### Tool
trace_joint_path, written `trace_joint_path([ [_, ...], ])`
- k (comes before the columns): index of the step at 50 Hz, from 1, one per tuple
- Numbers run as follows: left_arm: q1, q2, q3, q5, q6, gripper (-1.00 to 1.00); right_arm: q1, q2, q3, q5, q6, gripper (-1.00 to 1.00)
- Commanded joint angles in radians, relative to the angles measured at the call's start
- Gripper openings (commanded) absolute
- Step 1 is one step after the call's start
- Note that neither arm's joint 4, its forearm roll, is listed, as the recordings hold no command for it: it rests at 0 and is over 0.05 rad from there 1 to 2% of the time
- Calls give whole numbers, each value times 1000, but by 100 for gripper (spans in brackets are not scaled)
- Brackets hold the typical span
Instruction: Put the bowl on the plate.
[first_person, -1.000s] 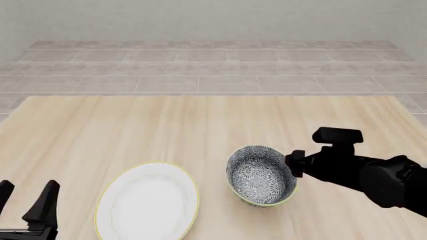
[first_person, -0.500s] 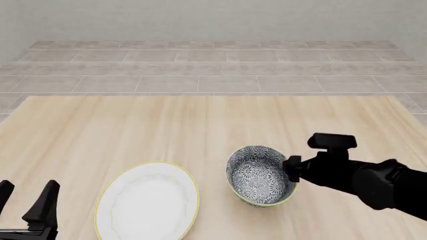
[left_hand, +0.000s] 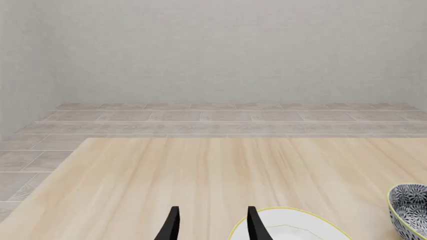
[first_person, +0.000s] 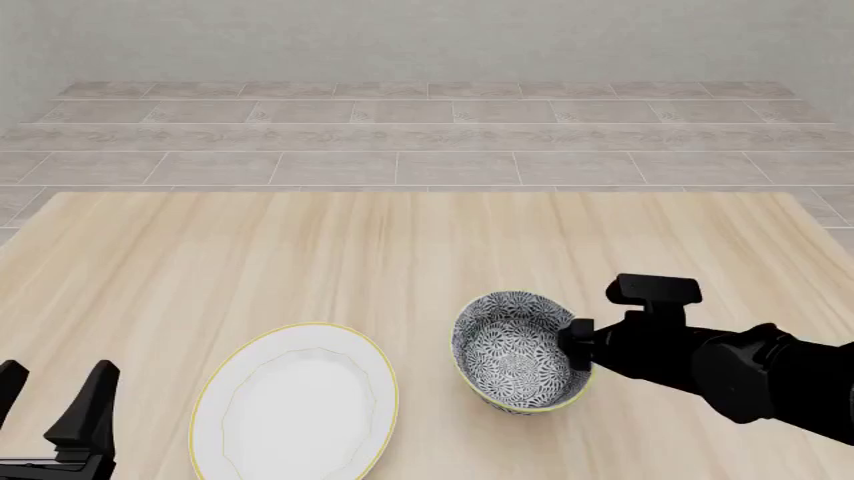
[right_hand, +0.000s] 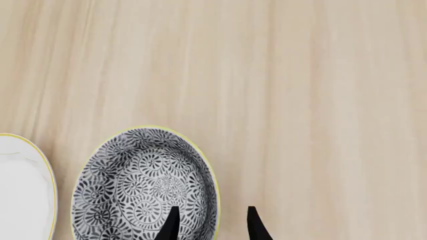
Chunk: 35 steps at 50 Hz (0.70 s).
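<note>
The bowl, patterned dark blue-grey and white, stands on the table right of centre, near the front. Just to its left lies the white plate with a thin yellow rim. My right gripper is at the bowl's right rim. In the right wrist view it is open and straddles the rim: one finger over the bowl inside, the other outside. The plate's edge shows beside the bowl. My left gripper is open and holds nothing, at the front left corner, left of the plate.
The light wooden table stretches back to a tiled floor and a grey wall. The bowl's edge shows at the side of the left wrist view, past the open left gripper.
My right arm has come down and slightly left, bringing its fingers onto the bowl's right rim. Bowl, plate and left gripper have stayed in place.
</note>
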Motion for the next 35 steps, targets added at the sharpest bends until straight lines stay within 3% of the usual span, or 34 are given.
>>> trace_joint_path([
  [1,0,0,0,0,0,100,11,18,7,-16,12,100],
  [35,0,0,0,0,0,100,21,65,25,-59,24,100],
])
